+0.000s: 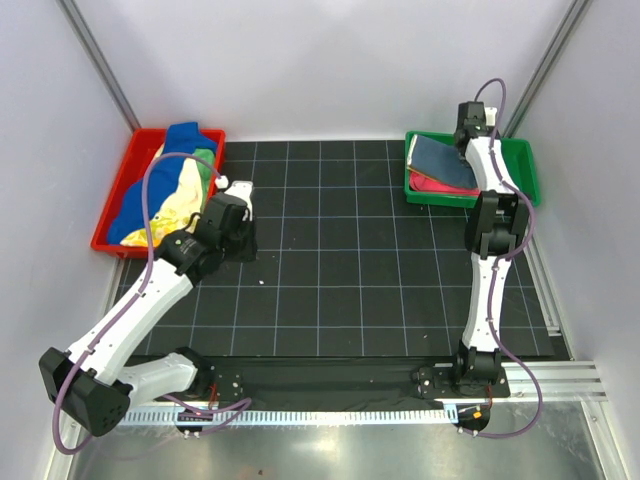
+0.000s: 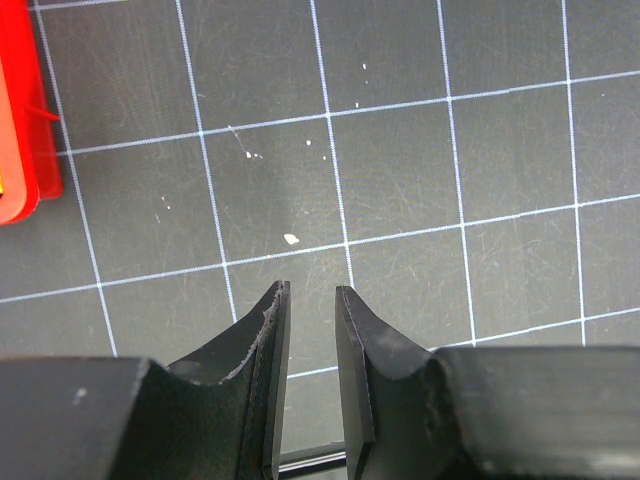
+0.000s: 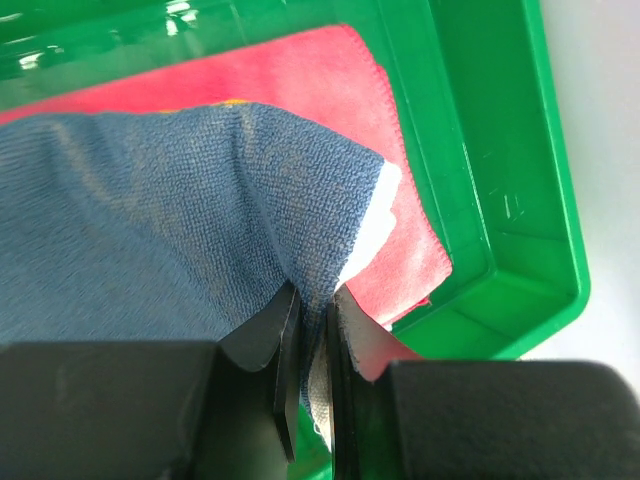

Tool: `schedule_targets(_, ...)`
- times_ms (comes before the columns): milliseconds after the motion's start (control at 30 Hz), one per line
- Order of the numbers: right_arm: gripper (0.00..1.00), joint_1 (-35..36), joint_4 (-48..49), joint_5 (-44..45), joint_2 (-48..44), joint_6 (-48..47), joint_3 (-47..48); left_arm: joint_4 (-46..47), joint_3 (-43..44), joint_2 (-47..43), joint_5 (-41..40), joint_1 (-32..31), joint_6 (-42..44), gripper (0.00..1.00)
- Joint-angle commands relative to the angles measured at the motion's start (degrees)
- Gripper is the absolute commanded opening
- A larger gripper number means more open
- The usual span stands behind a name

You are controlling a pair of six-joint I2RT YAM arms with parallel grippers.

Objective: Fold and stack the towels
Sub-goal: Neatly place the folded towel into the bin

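Two trays: I've got a red tray [image 1: 112,205] at far left and a green tray [image 1: 525,165] at far right, either side of the black grid mat [image 1: 350,250].
Right gripper: my right gripper [image 3: 312,295] is over the green tray, jaws pinched on a corner fold of the dark blue towel [image 3: 150,230].
Dark blue towel: it lies in the green tray on top of the pink-red towel [image 3: 300,70], the pinched corner bunched up.
White strip: a white strip [image 3: 375,215] shows along that corner's edge, and I can't make out any writing on it.
Left gripper: my left gripper [image 2: 312,290] hangs over bare mat just beside the red tray, jaws a little apart with nothing between them.
Loose towels: heaped in the red tray I see a blue towel [image 1: 185,138], a green towel [image 1: 205,158] and a yellow towel [image 1: 178,195]. Any print there is too small for me to read.
Specks: white specks [image 2: 291,238] dot the mat ahead of the left fingers.
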Motion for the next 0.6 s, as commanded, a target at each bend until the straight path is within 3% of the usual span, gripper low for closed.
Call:
schedule_targets(0, 0.02, -1.39, 0.79, 0.12, -0.26, 2.29, 2.95, -0.16, -0.21, 0.13, 0.85, 0.24, 0.33, 0.28)
schedule_targets(300, 0.03, -3.15, 0.71, -1.37, 0.79, 2.82, 5.05, -0.08, -0.21, 0.39, 0.85, 0.15, 0.16, 0.28)
schedule_targets(567, 0.13, -3.15, 2.20, -1.55, 2.64, 3.17, 5.50, -0.16, -0.38, 0.22, 1.03, 0.24, -0.02, 0.28)
